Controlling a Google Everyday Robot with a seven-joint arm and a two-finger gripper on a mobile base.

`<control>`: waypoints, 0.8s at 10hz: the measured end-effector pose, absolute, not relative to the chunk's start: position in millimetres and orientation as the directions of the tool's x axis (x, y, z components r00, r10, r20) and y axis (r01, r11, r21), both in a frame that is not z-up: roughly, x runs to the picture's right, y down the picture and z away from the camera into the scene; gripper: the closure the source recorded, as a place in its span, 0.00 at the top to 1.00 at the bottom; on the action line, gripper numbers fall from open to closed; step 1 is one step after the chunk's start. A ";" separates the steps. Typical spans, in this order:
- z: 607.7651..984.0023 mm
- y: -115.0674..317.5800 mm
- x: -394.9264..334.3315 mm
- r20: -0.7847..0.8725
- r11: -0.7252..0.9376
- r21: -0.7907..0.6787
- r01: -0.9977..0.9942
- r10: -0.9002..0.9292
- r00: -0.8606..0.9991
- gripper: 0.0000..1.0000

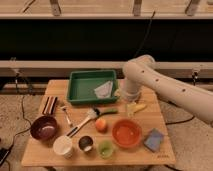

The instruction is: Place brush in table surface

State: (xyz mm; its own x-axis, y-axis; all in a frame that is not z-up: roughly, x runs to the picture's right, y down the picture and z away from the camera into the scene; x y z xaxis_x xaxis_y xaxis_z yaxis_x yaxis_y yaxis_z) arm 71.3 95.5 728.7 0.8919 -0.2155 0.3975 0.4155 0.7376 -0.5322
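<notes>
You face dark wall panel (75,42) across 12 o'clock; pale rail (60,64) below it, pale ledge (100,15) above. Speckled floor (15,107) at your 9 o'clock. Warm, dim light.

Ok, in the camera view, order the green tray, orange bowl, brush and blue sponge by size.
Green tray
orange bowl
brush, longer than the bowl but slimmer
blue sponge
The gripper hangs just right of the tray.
</notes>
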 end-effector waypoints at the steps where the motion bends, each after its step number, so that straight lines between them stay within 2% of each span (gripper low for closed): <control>1: 724.3 99.0 47.4 0.433 0.725 -0.518 0.454 -0.235 0.870 0.80; 5: 700.1 124.7 -34.5 0.577 0.657 -0.448 0.606 -0.306 0.758 0.80; 8: 688.1 143.0 -56.2 0.628 0.628 -0.418 0.656 -0.322 0.709 0.80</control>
